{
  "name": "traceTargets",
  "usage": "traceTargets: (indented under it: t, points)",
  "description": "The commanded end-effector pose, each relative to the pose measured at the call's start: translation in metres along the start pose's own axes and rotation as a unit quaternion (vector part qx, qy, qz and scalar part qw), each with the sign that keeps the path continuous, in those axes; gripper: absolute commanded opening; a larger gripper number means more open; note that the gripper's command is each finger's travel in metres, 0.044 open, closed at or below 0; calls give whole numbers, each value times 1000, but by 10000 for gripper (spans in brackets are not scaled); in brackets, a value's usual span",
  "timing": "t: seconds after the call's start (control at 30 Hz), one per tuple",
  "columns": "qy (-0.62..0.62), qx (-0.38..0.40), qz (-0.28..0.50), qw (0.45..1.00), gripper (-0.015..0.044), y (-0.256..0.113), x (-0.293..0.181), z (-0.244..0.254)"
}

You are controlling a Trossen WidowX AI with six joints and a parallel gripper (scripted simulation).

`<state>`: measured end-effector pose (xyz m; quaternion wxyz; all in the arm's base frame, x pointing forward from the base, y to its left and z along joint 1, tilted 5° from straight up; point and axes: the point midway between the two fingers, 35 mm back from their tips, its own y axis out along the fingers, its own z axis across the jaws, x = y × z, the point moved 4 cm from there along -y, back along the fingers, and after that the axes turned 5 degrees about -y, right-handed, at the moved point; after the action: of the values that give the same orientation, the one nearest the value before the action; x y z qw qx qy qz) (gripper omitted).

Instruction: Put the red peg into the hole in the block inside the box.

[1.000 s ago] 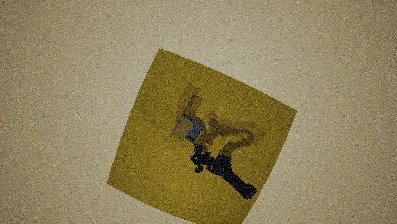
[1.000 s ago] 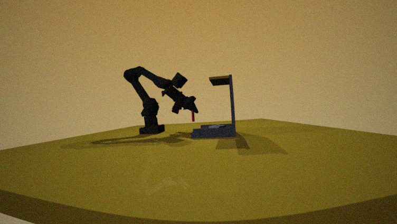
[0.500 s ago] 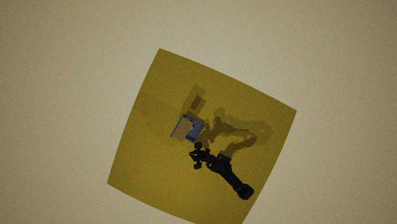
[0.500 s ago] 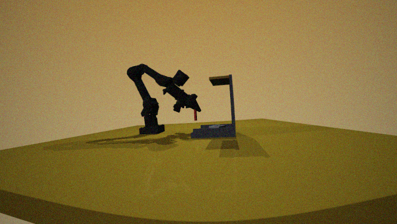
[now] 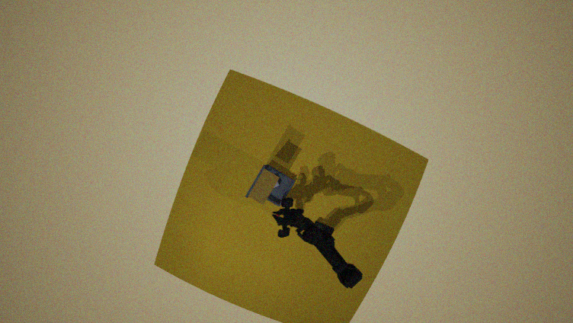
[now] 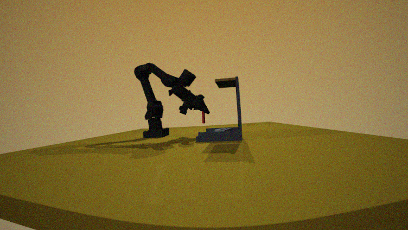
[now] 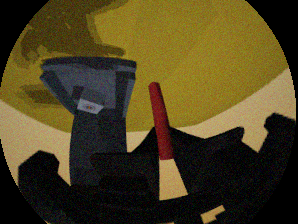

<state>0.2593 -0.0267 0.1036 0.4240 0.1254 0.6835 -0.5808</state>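
My gripper [image 5: 274, 215] [image 6: 207, 112] [image 7: 159, 129] is shut on the red peg [image 6: 203, 117] [image 7: 160, 119]. The peg hangs nearly upright, its lower end clear of the table. In the top view the gripper is below the box and outside it. The blue-grey box [image 5: 286, 188] [image 6: 218, 136] [image 7: 102, 80] has a tall back wall [image 6: 239, 108] and low sides. The flat brown roof [image 5: 264, 184] [image 6: 226, 82] juts from the wall, higher than the gripper. The pale block top [image 5: 276, 183] [image 7: 90, 106] shows inside; in the wrist view its hole looks like a small dark spot.
The yellow table [image 5: 224, 244] [image 6: 199, 185] carries the arm and the box. The arm's base [image 6: 155, 133] stands left of the box in the exterior view. The box's low side wall lies between the peg and the block. Shadows of arm and box fall on the table.
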Motion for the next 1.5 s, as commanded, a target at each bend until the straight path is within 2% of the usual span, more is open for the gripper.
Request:
traceTargets:
  t: [0.0, 1.47]
  points:
    - [5, 9, 1, 1000, 0, 1, -1, 12]
    - [68, 89, -7, 994, 0, 7, 13, 114]
